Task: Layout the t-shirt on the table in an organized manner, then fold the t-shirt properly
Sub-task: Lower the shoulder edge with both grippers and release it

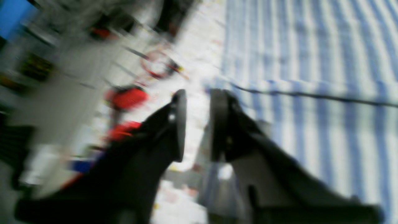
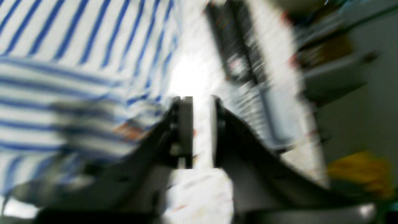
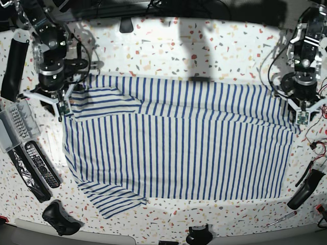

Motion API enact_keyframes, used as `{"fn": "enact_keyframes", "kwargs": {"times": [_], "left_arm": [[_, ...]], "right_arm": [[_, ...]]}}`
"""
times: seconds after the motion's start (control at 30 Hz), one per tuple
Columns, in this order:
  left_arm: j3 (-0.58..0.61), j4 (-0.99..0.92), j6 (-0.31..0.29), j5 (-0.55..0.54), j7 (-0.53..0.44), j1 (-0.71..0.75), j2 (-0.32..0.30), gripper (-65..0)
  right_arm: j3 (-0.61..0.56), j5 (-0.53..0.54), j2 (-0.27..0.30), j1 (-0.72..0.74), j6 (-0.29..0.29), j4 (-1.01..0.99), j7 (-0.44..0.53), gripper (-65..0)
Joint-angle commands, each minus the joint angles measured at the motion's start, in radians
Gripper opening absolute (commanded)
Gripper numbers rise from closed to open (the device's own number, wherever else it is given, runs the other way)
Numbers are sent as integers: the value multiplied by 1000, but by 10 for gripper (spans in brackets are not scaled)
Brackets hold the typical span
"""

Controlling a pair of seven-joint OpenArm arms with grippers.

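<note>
The white t-shirt with blue stripes point(image 3: 179, 143) lies spread flat across the speckled table point(image 3: 204, 51). One sleeve point(image 3: 107, 99) is folded onto the body at the upper left, and the other point(image 3: 115, 201) sticks out at the lower left. My right gripper point(image 3: 64, 109) hovers at the shirt's upper left corner. In the blurred right wrist view it point(image 2: 200, 101) is open and empty, with the shirt point(image 2: 62, 46) to its left. My left gripper point(image 3: 301, 118) is at the shirt's right edge. In the blurred left wrist view it point(image 1: 197, 96) is open and empty, beside the shirt point(image 1: 311, 62).
Remote controls point(image 3: 36, 163) and a grey tray point(image 3: 13, 125) lie at the table's left edge, with a black pad point(image 3: 14, 64) above them. A black controller point(image 3: 59, 217) sits at the front left. Red cables point(image 3: 317, 148) and a black tool point(image 3: 306, 189) lie at the right.
</note>
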Motion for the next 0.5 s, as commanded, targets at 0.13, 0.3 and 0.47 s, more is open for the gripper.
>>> {"fn": "enact_keyframes", "kwargs": {"times": [0.13, 0.3, 0.47], "left_arm": [[-7, 15, -3, -18, -16, -11, 27, -650], [-7, 13, -3, -73, -18, -11, 42, -650], [-7, 13, -10, -113, -1, -11, 65, -650]], "right_arm": [[11, -9, -39, 8, -10, 17, 26, -650], [11, -7, -57, 8, -8, 14, 31, -650], [14, 135, -93, 9, 106, -27, 53, -650]]}}
